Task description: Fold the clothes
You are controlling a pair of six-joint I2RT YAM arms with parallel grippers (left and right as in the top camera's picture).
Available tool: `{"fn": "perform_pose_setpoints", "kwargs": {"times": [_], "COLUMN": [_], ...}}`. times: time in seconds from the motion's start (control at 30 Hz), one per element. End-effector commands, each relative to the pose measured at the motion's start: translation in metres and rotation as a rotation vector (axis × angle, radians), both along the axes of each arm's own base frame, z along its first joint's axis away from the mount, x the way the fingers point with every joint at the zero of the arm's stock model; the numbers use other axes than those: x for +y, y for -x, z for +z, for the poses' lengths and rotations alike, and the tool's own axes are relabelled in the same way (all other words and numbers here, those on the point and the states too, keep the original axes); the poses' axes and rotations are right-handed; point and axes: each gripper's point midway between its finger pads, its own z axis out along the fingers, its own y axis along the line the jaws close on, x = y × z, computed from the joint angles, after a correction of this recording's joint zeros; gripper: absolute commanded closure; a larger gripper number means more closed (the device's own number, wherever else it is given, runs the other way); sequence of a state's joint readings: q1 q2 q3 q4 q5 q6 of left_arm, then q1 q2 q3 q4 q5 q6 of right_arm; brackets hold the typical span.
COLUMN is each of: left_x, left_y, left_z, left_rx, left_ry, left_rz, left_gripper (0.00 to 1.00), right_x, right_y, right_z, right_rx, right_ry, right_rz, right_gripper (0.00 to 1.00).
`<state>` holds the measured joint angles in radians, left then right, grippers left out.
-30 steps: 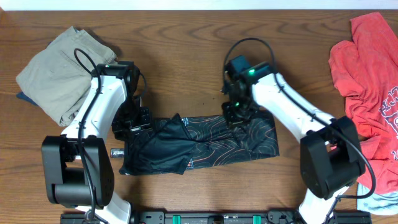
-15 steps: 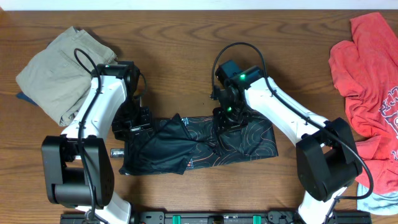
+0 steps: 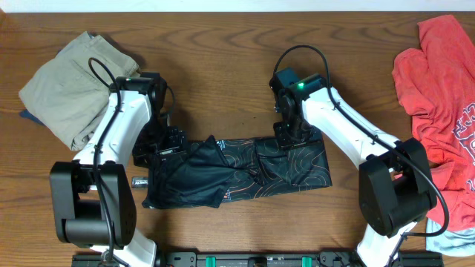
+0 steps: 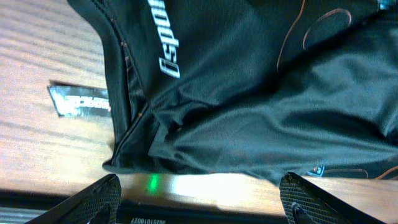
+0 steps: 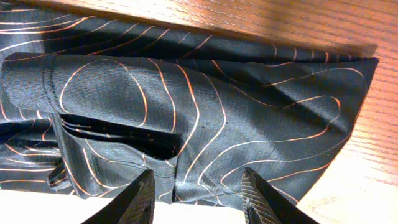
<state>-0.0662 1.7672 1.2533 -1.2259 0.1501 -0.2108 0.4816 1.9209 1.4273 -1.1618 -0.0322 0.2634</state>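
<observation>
White letters run sideways across the black short-sleeved jersey with thin orange contour lines (image 4: 249, 93). Only part of a word shows in the left wrist view, and it cannot be read with certainty. Just beside the jersey's edge lies a small black tag (image 4: 78, 99) with white print too small to read.

The jersey (image 3: 245, 174) lies as a folded band on the brown wooden tabletop (image 3: 223, 59), near the front edge between the two arms. Its long axis runs left to right. The left end is bunched and mostly plain black, and the right end is flat and patterned.

The left tool (image 4: 200, 183) is over the bunched end with its fingers wide apart. The right tool (image 5: 199, 177) is over the patterned end, also with fingers apart.

Folded khaki trousers (image 3: 63, 89) lie far left. A crumpled red T-shirt (image 3: 438, 89) with partly cut-off white lettering lies far right.
</observation>
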Motion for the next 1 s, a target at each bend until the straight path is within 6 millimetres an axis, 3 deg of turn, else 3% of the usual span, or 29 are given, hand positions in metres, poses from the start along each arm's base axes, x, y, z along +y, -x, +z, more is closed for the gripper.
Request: {"fn": "perform_pose_setpoints", "kwargs": {"times": [0.0, 0.13, 0.2, 0.3, 0.5, 0.6, 0.7, 0.83, 0.97], "left_x": [0.003, 0.003, 0.003, 0.004, 0.004, 0.004, 0.003, 0.003, 0.009], "left_y": [0.008, 0.011, 0.012, 0.017, 0.018, 0.017, 0.014, 0.014, 0.013], "left_z": [-0.008, -0.020, -0.026, -0.033, -0.036, -0.036, -0.037, -0.037, -0.038], "left_rx": [0.020, 0.015, 0.013, 0.018, 0.019, 0.012, 0.002, -0.001, -0.003], "left_ry": [-0.007, -0.007, -0.006, -0.007, -0.007, -0.007, -0.006, -0.006, -0.035], "left_rz": [0.005, 0.005, 0.005, 0.005, 0.004, 0.004, 0.005, 0.005, -0.003], "left_gripper": [0.16, 0.15, 0.05, 0.01, 0.00, 0.00, 0.02, 0.02, 0.02], "right_x": [-0.007, -0.008, -0.004, 0.006, 0.041, 0.065, 0.076, 0.074, 0.057], "right_y": [-0.002, 0.003, 0.008, 0.018, 0.043, 0.059, 0.069, 0.078, 0.071], "right_z": [0.005, -0.005, -0.012, -0.022, -0.041, -0.039, -0.032, -0.023, -0.016], "right_rx": [-0.032, -0.021, -0.007, 0.024, 0.090, 0.135, 0.164, 0.192, 0.161], "right_ry": [0.035, 0.036, 0.013, -0.043, -0.231, -0.366, -0.433, -0.455, -0.380], "right_rz": [-0.025, -0.022, -0.021, -0.018, 0.079, 0.169, 0.229, 0.268, 0.263], "right_gripper": [0.57, 0.59, 0.59, 0.58, 0.58, 0.58, 0.60, 0.59, 0.60]}}
